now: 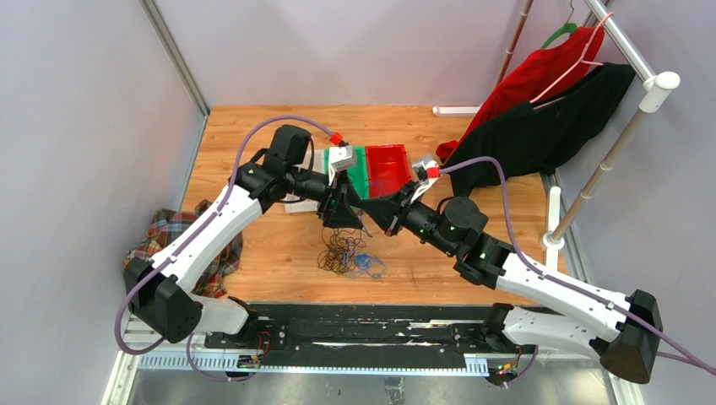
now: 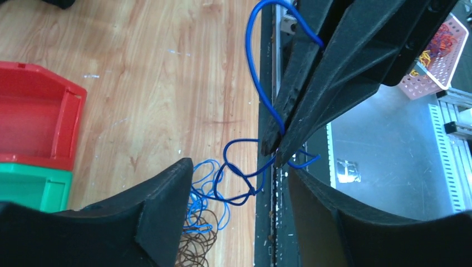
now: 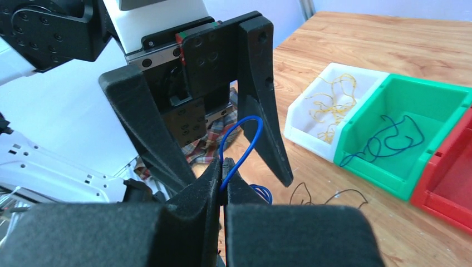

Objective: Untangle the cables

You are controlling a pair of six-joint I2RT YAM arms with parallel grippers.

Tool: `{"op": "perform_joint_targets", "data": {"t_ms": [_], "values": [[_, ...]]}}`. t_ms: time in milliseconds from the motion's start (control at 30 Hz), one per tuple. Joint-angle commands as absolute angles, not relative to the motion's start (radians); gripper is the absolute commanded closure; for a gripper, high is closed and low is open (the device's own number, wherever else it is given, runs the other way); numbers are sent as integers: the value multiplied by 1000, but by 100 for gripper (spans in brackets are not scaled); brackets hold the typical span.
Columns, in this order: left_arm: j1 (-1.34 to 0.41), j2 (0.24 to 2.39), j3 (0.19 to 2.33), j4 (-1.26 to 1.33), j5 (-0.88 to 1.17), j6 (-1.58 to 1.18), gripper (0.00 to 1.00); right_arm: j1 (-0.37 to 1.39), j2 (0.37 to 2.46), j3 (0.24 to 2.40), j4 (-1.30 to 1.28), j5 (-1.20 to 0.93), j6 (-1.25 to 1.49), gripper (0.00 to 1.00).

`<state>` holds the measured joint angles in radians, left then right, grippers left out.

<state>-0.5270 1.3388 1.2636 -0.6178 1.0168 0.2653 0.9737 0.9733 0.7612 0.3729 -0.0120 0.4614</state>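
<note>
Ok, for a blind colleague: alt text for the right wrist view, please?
The right gripper is shut on a loop of blue cable that rises between the spread fingers of the left gripper. Beyond, on the table, a white bin holds yellow cables and a green bin a second blue cable.

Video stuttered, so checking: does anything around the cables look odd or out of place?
Nothing spilled or broken. The blue cable pinched in the right gripper has what looks like a knot near its tips. A plaid cloth hangs over the left edge of the table.
</note>
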Motion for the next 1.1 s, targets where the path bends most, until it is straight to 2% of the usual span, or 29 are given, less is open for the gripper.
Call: {"op": "perform_joint_targets", "data": {"t_ms": [0,133,200,267,400,567,900,1067], "values": [[-535,1299,1247,-580,1065,180,40,959,994,792,449,-79,504,100],[-535,1288,1247,-569,1068,151,70,959,1011,800,466,-94,516,99],[-535,1279,1248,-569,1063,135,88,959,1001,796,459,-78,518,94],[-535,1270,1253,-569,1058,116,98,958,980,782,452,-49,514,85],[-535,1258,1282,-588,1025,87,99,956,917,744,422,-6,492,55],[-536,1242,1337,-622,895,61,99,956,836,668,388,21,443,42],[-535,1209,1427,-627,667,17,99,957,848,554,410,-39,313,41],[-535,1208,1475,-633,674,-11,99,960,906,524,556,-55,297,40]]}}
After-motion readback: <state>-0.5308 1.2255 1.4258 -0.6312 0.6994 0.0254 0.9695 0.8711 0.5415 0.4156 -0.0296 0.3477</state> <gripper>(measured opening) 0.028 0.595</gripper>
